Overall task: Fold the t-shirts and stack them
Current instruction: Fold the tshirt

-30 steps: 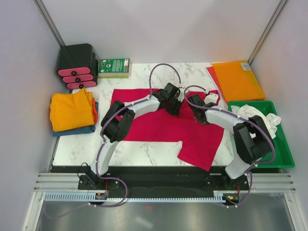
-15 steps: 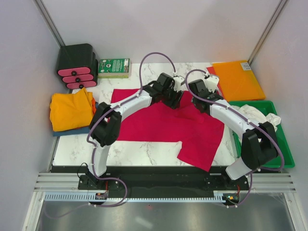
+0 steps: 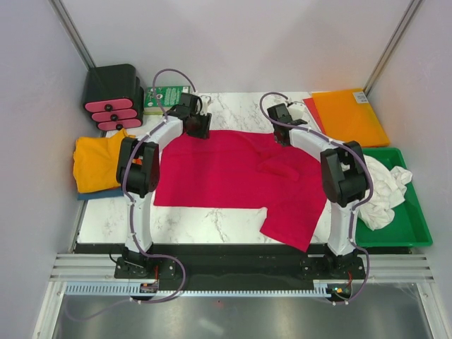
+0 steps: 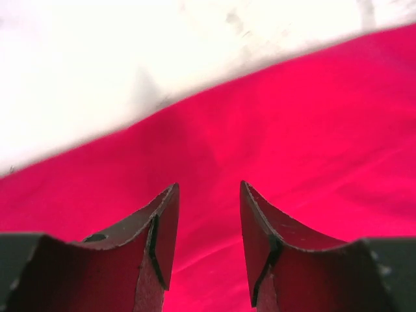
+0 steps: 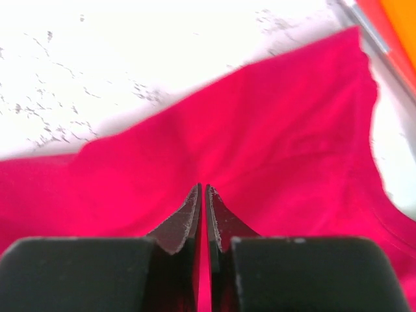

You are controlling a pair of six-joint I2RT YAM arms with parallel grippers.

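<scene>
Nearest, at the lower right of the top view, a flap of the red shirt (image 3: 233, 176) reaches toward the front edge of the surface (image 3: 205, 215). The rest of it lies spread flat across the middle, which suits a first fold. At mid-left a folded yellow shirt (image 3: 99, 162) rests on a blue shirt (image 3: 106, 192), probably the start of the stack. At mid-right a crumpled white shirt (image 3: 381, 187) waits in the tray (image 3: 417, 236).

Farther back, both arms reach to the red shirt's far edge. The left tool (image 4: 208, 188) is spread over the cloth just inside the hem at the upper left, with nothing between its fingers. It is likely lining up a grip. The right tool (image 5: 202, 186) is pressed almost together at the upper right. No creases in the cloth converge on its tips, so it appears to be above the red shirt, not pinching it. Holding both far corners would let the arms draw that edge forward evenly.

Beyond, at the upper right, lies the orange sheet (image 3: 349, 116).
</scene>
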